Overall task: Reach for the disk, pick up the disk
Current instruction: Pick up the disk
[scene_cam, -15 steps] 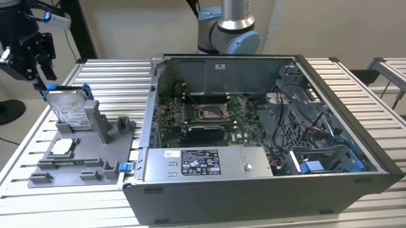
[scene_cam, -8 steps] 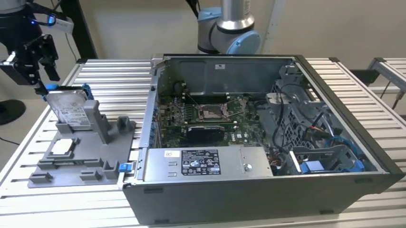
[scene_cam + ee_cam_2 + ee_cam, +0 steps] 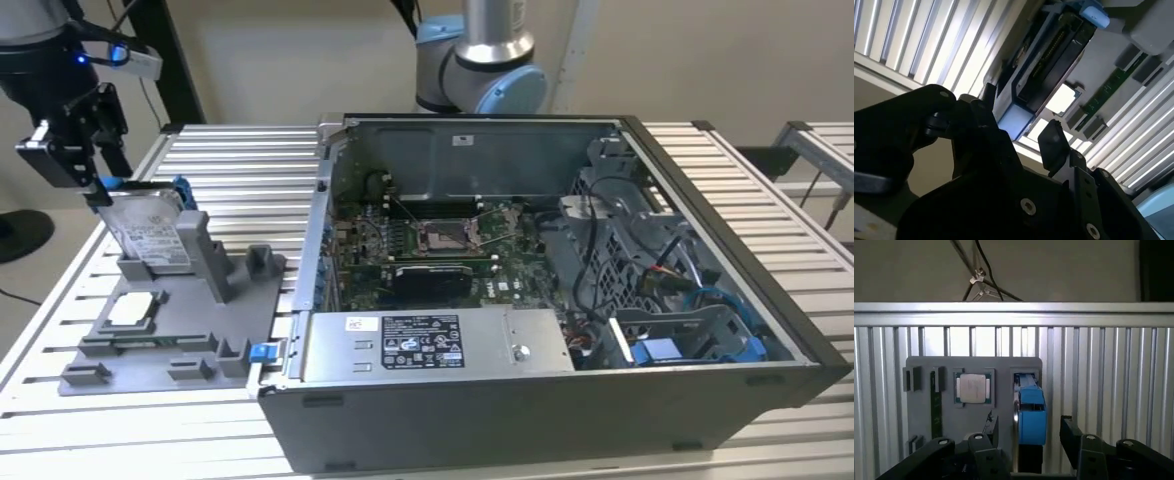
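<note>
The disk (image 3: 144,232) stands upright on edge in a slot of the grey fixture (image 3: 174,345), at the exterior view's left. It is silver-grey with a white label and a blue bracket (image 3: 1031,415) round its edges. My gripper (image 3: 96,188) hangs at the disk's upper far corner. In the first wrist view my gripper (image 3: 1029,437) is open, one black finger (image 3: 1070,432) on each side of the blue bracket with a gap to it. The second wrist view shows the disk (image 3: 1051,60) edge-on beyond my gripper (image 3: 1021,120).
A small white-topped chip (image 3: 973,388) lies flat in the fixture beside the disk. An open computer case (image 3: 534,420) stands on the slatted metal table (image 3: 227,150) at the exterior view's right, with a long grey labelled box (image 3: 427,345) inside its front.
</note>
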